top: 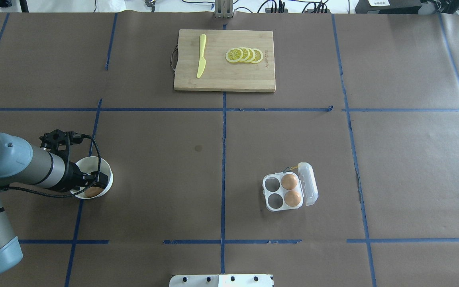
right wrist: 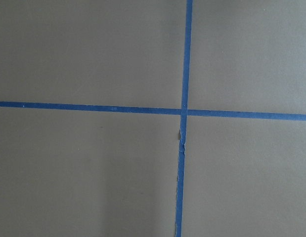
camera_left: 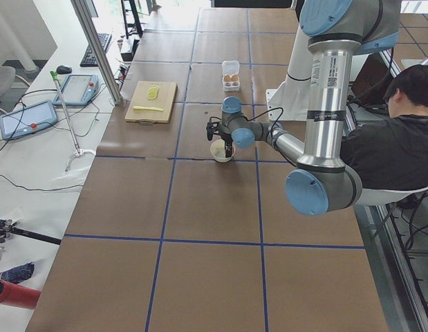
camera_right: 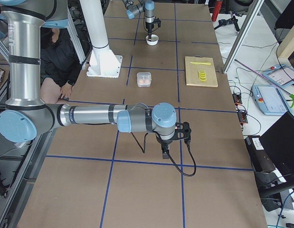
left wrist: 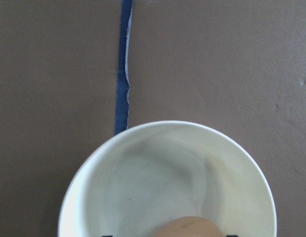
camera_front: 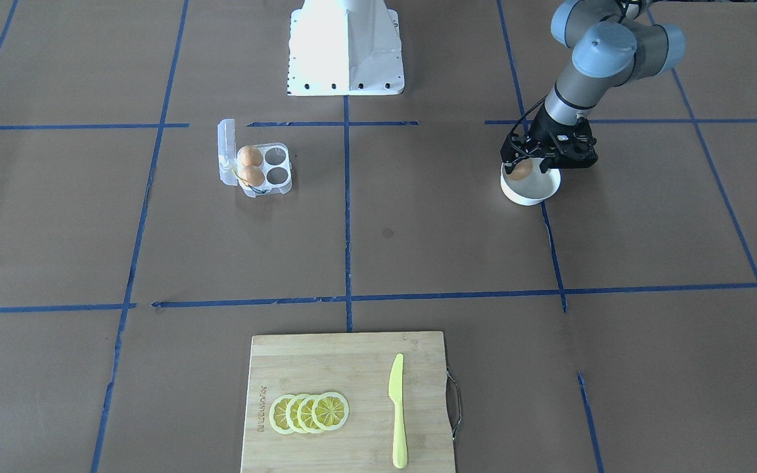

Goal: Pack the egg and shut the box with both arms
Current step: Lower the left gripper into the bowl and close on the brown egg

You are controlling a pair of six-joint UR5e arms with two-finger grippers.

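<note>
Smooth tan egg (left wrist: 190,228), axis unclear, sits between the left gripper (camera_front: 524,161) tips at a glossy round white bowl (left wrist: 162,153). Not clamped; right gripper (camera_right: 165,152) open and empty. Clear plastic box (top: 274,195) lies well apart from both.

You have three eggs (camera_front: 520,172) (camera_front: 250,156) (camera_front: 252,175): one between the jaws of the left gripper (camera_front: 522,165), two well apart from them in the one box (camera_front: 267,191). That box has four cups (camera_front: 277,175), two filled and two bare. One bowl (camera_front: 536,196) sits under the jaws. Far from them, count one cutting board (camera_front: 345,368), four lemon slices (camera_front: 309,412) and one knife (camera_front: 397,410).
</note>
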